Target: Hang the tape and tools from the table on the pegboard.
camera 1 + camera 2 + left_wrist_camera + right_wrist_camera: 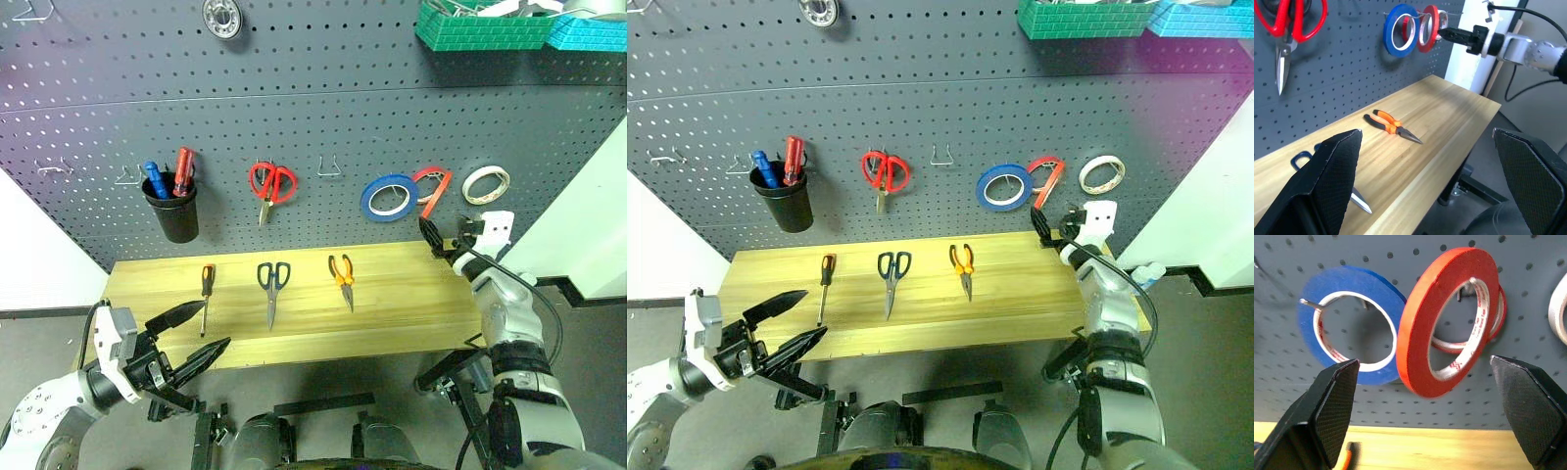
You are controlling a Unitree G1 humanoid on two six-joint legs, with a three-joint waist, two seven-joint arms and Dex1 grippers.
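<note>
Red tape [1449, 318] hangs tilted on a pegboard [294, 127] hook beside the blue roll [1352, 323], the right gripper [1425, 406] spread wide just before it, clasping nothing, while scissors [273, 286], pliers [342, 276] and screwdriver [207, 289] lie on the table [411, 304], left gripper [196, 338] likewise spread and empty.

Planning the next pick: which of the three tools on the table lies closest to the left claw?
The orange-and-black screwdriver, leftmost on the table; black-handled scissors and pliers lie farther right.
</note>
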